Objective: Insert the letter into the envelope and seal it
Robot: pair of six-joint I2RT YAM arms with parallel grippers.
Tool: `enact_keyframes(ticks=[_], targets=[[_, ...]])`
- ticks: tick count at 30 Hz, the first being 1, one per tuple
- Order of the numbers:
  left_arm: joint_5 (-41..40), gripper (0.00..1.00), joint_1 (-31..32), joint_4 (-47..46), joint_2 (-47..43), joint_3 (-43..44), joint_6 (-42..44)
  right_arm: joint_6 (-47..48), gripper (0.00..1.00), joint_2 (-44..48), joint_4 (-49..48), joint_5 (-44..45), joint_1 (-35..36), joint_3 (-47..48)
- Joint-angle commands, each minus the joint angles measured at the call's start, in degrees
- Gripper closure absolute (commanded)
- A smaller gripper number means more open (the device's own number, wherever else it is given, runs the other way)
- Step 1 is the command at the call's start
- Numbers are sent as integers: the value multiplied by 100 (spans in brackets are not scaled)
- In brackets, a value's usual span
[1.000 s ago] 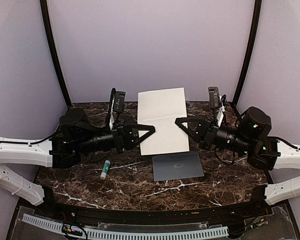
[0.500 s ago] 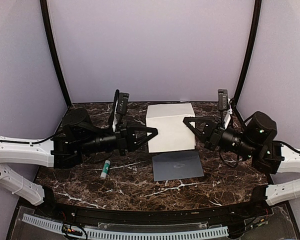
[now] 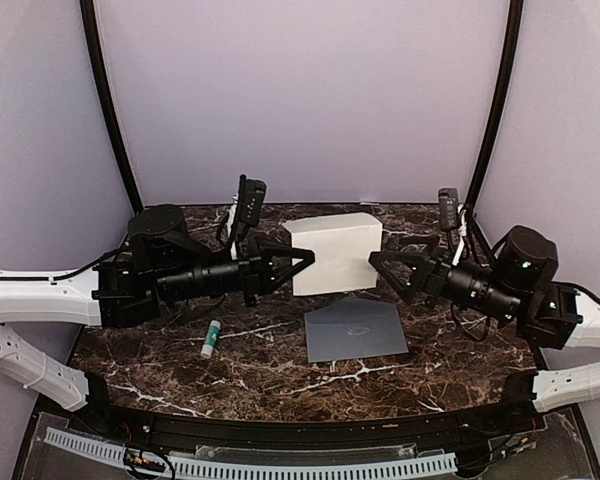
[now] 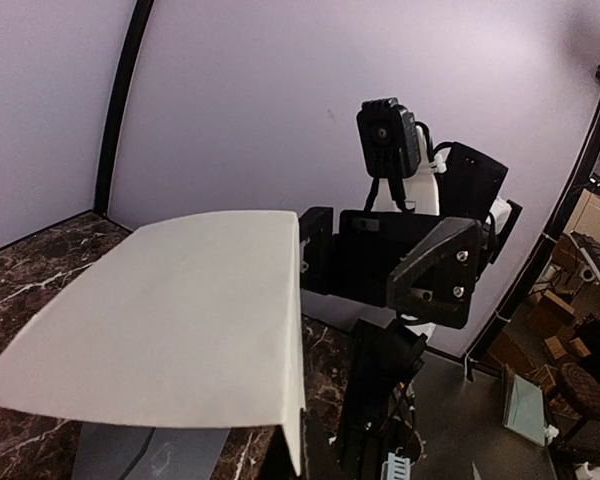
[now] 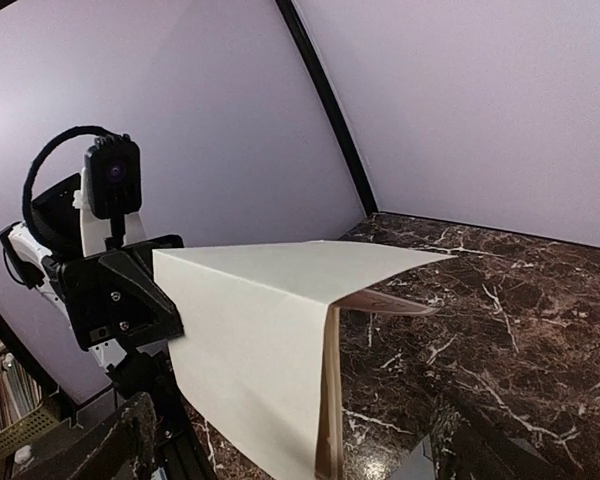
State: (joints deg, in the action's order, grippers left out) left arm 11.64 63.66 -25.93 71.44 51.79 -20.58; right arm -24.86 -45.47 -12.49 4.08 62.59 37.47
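Note:
The cream-white letter (image 3: 335, 252) is folded over on itself and held up off the marble table, above the back half. My left gripper (image 3: 304, 259) is shut on its left edge; in the left wrist view the letter (image 4: 170, 320) covers the fingers. My right gripper (image 3: 383, 270) stands open just right of the letter, apart from it. In the right wrist view the letter (image 5: 270, 350) shows its fold and two hanging halves. The grey-blue envelope (image 3: 355, 330) lies flat in front of the letter, and its corner (image 4: 145, 455) shows under the sheet.
A small white-and-green glue stick (image 3: 211, 338) lies on the table at the front left, below my left arm. Black curved posts and lilac walls close in the back and sides. The table's (image 3: 280, 380) front edge runs along a black rail.
The letter went from being held up partly open to folded in half. My right gripper opened, let go of it and drew back right. My left gripper closed on the letter's left edge.

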Motion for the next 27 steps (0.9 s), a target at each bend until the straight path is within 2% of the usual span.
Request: enact_keyframes(ticks=[1, 7, 11, 17, 27], targets=[[-464, 100, 25, 1169, -330, 413, 867, 522, 3, 341, 1169, 423, 24, 362], [-768, 100, 24, 2443, -336, 759, 1356, 1140, 2, 274, 1921, -424, 17, 890], [-520, 100, 28, 3133, -347, 934, 1478, 1443, 1, -61, 2328, -890, 25, 1338], [-44, 100, 24, 3692, -214, 1212, 1570, 1759, 1, -793, 2630, -1936, 32, 1685], [666, 100, 32, 4043, 144, 1475, 1758, 1986, 1, -1460, 2914, -2013, 40, 2122]])
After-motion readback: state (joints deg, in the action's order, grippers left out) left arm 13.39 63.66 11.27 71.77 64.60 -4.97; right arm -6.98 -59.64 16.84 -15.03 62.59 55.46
